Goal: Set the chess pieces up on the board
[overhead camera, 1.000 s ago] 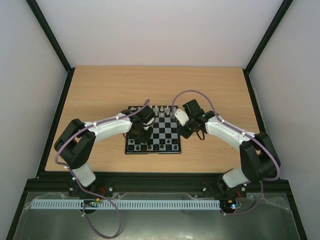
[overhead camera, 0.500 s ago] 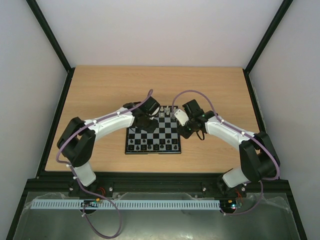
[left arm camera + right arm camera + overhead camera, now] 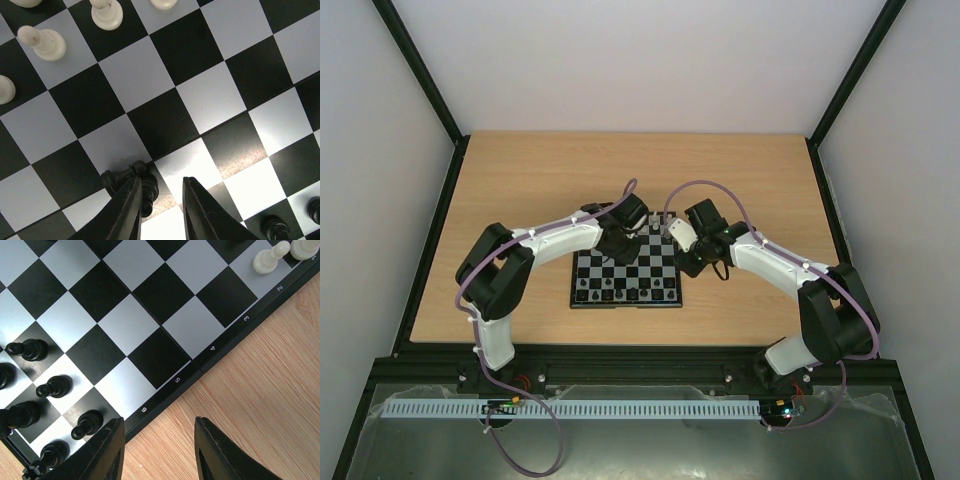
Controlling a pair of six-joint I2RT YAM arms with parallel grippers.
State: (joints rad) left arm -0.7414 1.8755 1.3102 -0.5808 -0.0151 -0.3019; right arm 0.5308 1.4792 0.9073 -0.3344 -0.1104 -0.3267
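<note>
While the left gripper hangs over the middle of the board, its fingers are a little apart with nothing between them. One black piece sits just beside its left finger. The right gripper hangs over the board's right edge, its fingers wide apart and empty. Other black pieces sit along the near side and white pieces along the far side.

The board lies at the middle of the table, chess pieces ranked along its 6 and 12 o'clock edges. The left fingers hang over its centre; the right fingers straddle its 3 o'clock edge.
</note>
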